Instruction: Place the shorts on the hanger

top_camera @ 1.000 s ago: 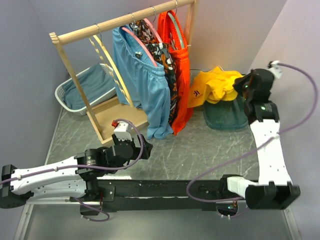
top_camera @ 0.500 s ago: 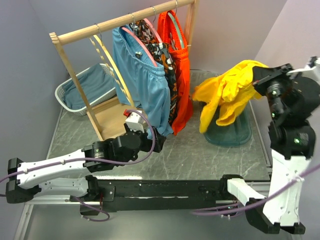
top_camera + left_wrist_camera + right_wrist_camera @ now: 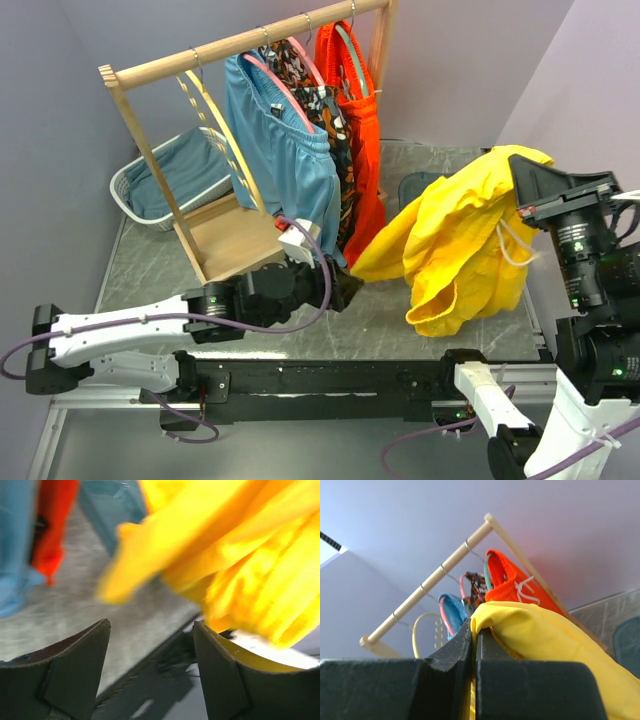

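Your bench [image 3: 150, 270] is a grey marbled slab, and a wooden rack [image 3: 240, 42] stands on its far left part. The yellow shorts [image 3: 455, 250] hang in the air over the right side of the bench, bunched and drooping, with one pointed flap reaching left toward the rack's clothes. Nothing of them touches the bench as far as the top view shows. On the rack's rail hang blue shorts [image 3: 280, 160] and orange shorts [image 3: 355, 120], with a dark patterned garment between them. A white basket [image 3: 118, 190] holding blue cloth sits behind the rack at the far left. The hanger [image 3: 232, 150], pale wood, hangs on the rail just left of the blue shorts and carries nothing. A dark teal mat [image 3: 415, 185] lies on the bench behind the yellow shorts, mostly hidden by them. Your right claw [image 3: 520, 175] is raised high at the right and is clamped on the upper edge of the shorts; its wrist view shows the fingers [image 3: 450, 655] pressed together with yellow fabric [image 3: 535, 630] pinched in them. Your left claw [image 3: 340, 290] is well above the middle of the bench, just beside the hem of the blue shorts. Its fingers [image 3: 75, 670] stand well apart and hold nothing, and the yellow fabric [image 3: 240, 545] is blurred ahead of them.
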Motion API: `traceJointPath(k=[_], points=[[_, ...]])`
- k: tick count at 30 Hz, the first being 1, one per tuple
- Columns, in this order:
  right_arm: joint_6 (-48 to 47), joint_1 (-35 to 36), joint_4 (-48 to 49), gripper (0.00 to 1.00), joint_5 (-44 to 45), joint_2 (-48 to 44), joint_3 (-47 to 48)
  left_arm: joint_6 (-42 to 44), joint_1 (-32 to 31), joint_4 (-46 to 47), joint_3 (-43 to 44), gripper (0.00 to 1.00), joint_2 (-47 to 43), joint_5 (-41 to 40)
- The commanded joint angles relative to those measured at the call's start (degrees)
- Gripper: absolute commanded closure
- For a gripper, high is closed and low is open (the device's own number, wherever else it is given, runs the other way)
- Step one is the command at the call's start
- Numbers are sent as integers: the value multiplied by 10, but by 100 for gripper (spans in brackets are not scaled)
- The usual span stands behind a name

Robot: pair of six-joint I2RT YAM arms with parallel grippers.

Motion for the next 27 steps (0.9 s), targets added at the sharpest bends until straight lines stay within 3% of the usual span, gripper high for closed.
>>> traceJointPath(k=[1,5,9,15,18,27], points=[[34,3,63,100,-37,-21,-48,-102,-15,109,1,30,48,-7],[27,3,56,100,-37,-27,-58,-139,-40,185,7,34,91,-18],[20,3,48,100,-34,-23,-58,-142,-84,178,50,34,150,-73],[18,3,47,100,-36,-25,-58,-214,-93,127,81,34,181,-149],[15,3,43,100,-35,-24,-59,-220,-93,165,59,36,173,-152],[18,3,45,100,-39,-24,-65,-251,-90,132,81,43,199,-153]])
